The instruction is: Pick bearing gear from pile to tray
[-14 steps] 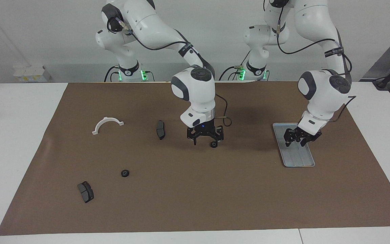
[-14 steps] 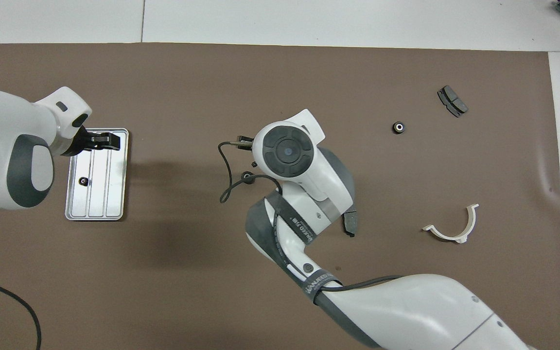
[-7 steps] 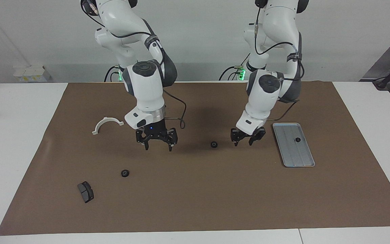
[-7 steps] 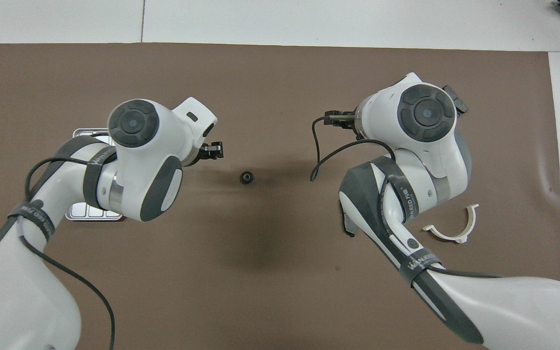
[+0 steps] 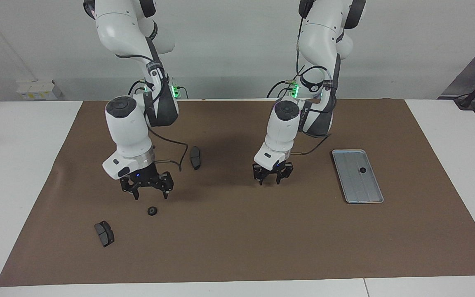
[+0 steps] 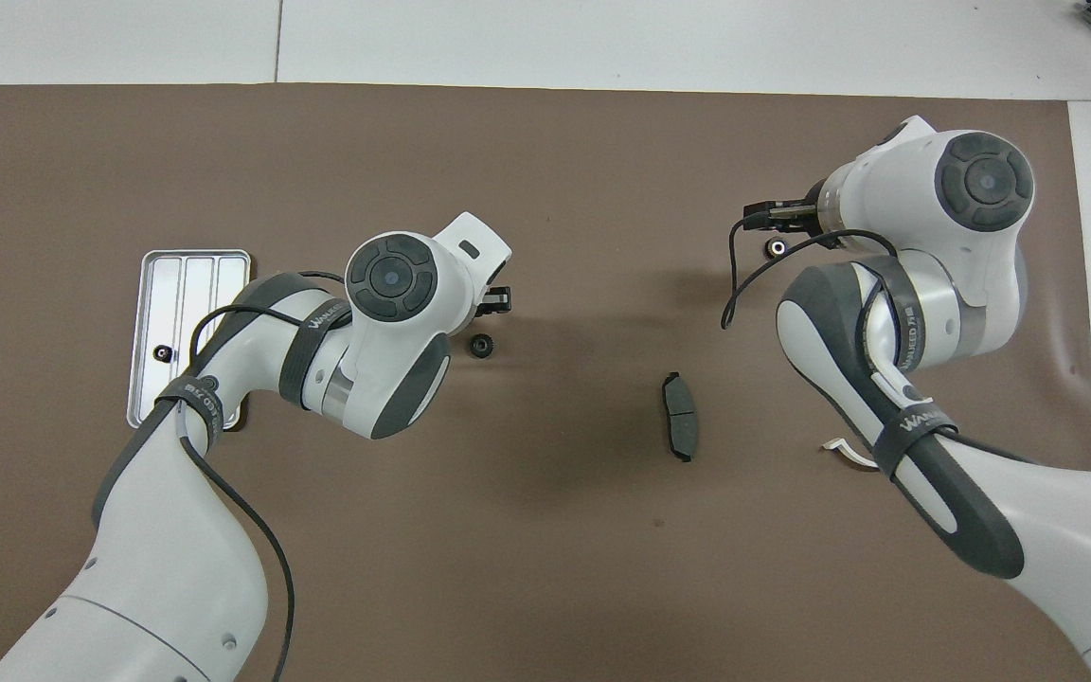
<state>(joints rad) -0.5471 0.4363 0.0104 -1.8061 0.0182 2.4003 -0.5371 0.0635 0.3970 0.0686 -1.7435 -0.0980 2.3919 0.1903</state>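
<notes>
The silver tray (image 5: 351, 187) (image 6: 223, 275) lies toward the left arm's end with one small black gear (image 5: 362, 170) (image 6: 163, 353) in it. My left gripper (image 5: 270, 180) (image 6: 498, 301) is open, low over the mat's middle. A second gear (image 6: 481, 345) lies right by it and is hidden in the facing view. My right gripper (image 5: 151, 193) (image 6: 773, 213) is open, over the mat close by a third gear (image 5: 152, 210) (image 6: 777, 248).
One dark brake pad (image 5: 195, 157) (image 6: 680, 428) lies between the arms. Another brake pad (image 5: 104, 233) lies farther from the robots than the third gear. Only a tip of the white bracket (image 6: 839, 445) shows under the right arm. A brown mat (image 5: 237, 247) covers the table.
My left gripper has moved from the tray to the middle gear. My right gripper has moved from that gear toward its own end of the table, to the third gear.
</notes>
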